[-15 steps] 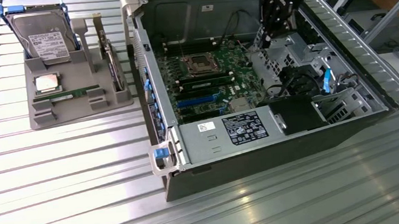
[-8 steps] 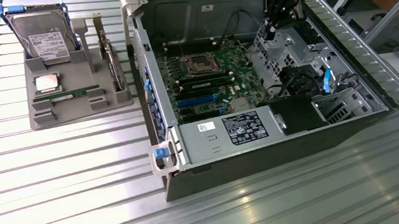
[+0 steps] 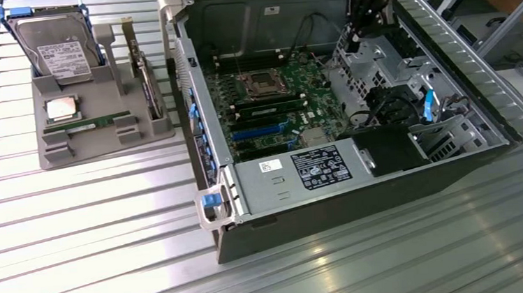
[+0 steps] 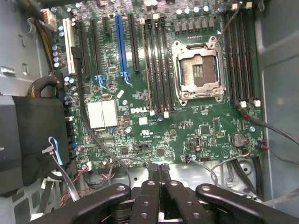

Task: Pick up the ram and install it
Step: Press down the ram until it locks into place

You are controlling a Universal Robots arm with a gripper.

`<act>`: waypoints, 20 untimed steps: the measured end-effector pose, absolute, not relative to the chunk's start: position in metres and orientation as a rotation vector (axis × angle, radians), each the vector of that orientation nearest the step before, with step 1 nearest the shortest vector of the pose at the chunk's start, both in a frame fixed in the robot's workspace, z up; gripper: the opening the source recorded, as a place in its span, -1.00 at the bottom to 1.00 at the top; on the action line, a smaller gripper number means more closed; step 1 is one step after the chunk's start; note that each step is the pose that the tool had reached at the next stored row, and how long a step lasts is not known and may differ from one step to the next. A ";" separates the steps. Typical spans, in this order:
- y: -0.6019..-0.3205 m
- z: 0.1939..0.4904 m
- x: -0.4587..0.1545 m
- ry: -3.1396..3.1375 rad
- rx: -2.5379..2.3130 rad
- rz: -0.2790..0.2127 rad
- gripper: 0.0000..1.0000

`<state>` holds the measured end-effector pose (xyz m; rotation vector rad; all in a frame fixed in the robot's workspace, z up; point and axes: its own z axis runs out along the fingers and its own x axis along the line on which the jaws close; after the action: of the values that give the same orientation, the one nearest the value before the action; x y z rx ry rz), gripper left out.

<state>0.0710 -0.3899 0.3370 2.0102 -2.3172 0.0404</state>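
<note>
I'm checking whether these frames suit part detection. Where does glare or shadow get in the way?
Exterior view: bright streaks of glare on the ribbed metal table; the computer case walls shade parts of the motherboard. Wrist view: even light on the board, the empty processor socket reads clearly, the fingers are dark with little detail.

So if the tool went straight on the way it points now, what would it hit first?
Probably the metal bracket beside the motherboard: the shut tool looks down into the open computer case, nothing visible between. Contact looks likeliest near the board's edge; depth is unclear.
</note>
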 end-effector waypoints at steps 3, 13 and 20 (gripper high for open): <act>-0.390 0.337 0.071 -2.390 1.922 0.036 -0.79; -0.390 0.334 0.071 -2.702 1.444 0.014 -0.79; -0.390 0.333 0.071 -2.847 1.131 0.001 -0.79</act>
<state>0.0710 -0.3898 0.3330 1.1314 -2.8467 0.0010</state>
